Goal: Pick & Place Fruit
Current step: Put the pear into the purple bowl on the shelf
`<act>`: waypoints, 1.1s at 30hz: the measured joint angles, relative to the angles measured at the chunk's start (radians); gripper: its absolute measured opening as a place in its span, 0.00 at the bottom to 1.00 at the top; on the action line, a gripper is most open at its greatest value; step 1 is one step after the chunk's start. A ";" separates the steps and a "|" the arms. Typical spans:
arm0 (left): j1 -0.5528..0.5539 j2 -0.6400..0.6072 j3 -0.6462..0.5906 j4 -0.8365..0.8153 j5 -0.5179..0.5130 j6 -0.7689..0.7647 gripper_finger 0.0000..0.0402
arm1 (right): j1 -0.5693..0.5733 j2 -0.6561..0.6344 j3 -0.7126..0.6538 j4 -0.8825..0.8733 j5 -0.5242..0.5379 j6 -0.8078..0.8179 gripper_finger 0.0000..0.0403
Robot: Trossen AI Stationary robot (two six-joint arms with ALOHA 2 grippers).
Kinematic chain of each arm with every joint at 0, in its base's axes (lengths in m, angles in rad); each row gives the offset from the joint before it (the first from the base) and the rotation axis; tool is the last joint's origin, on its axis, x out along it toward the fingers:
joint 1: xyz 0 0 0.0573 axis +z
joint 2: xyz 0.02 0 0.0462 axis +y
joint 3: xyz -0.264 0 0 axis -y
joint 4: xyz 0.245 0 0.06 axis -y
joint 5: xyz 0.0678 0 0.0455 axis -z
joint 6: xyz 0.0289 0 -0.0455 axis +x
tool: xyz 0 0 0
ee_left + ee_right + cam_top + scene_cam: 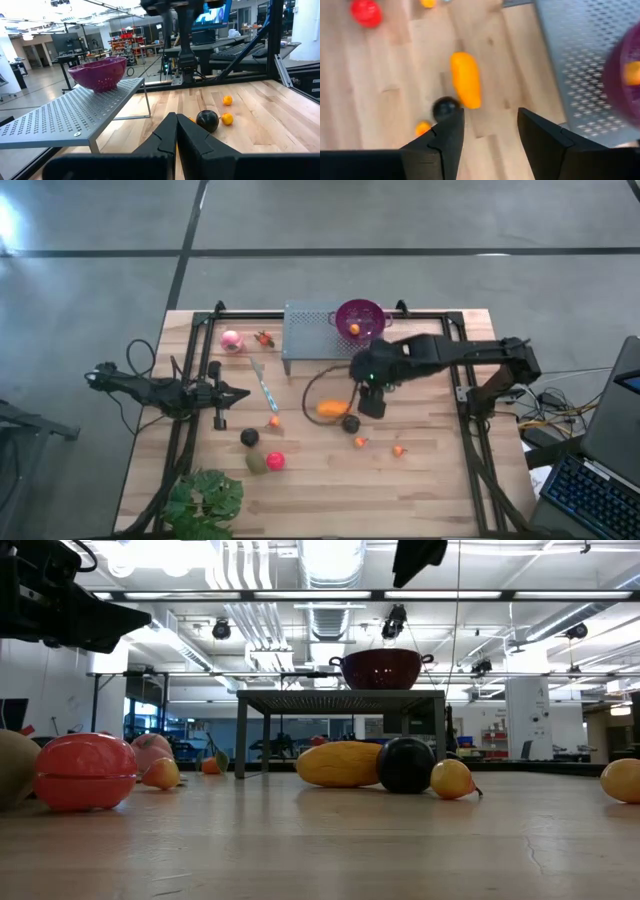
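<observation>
Fruit lies scattered on the wooden table. There is an elongated orange piece [331, 409], a dark ball [350, 423] beside it, tiny orange bits [360, 442], a red ball [275, 461], an olive piece [256, 463] and a pink ball [231, 340]. One orange bit [354, 329] sits in the purple bowl [368, 310], which stands on a grey perforated shelf [310, 330]. My right gripper [372, 404] hangs open above the table, slanting down, just right of the elongated piece [466, 80] and the dark ball [445, 107]; nothing is between its fingers. My left gripper [238, 392] rests shut at the table's left, pointing level.
A leafy green plant [205, 502] stands at the near left corner. A thin blue-grey stick [264, 387] lies left of centre. A dark cord [312, 385] curves from my right arm above the table. Black frame rails [462, 380] run along the table's sides.
</observation>
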 joint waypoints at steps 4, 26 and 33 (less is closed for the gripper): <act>0.000 0.000 0.000 0.000 0.000 0.000 0.03 | 0.079 0.000 -0.001 -0.026 0.000 0.062 0.45; 0.000 0.000 0.000 0.000 0.000 0.000 0.03 | 0.390 0.000 -0.282 -0.079 -0.001 0.477 0.42; 0.000 0.000 0.000 0.000 0.000 0.000 0.03 | 0.442 0.000 -0.354 -0.076 -0.002 0.588 0.38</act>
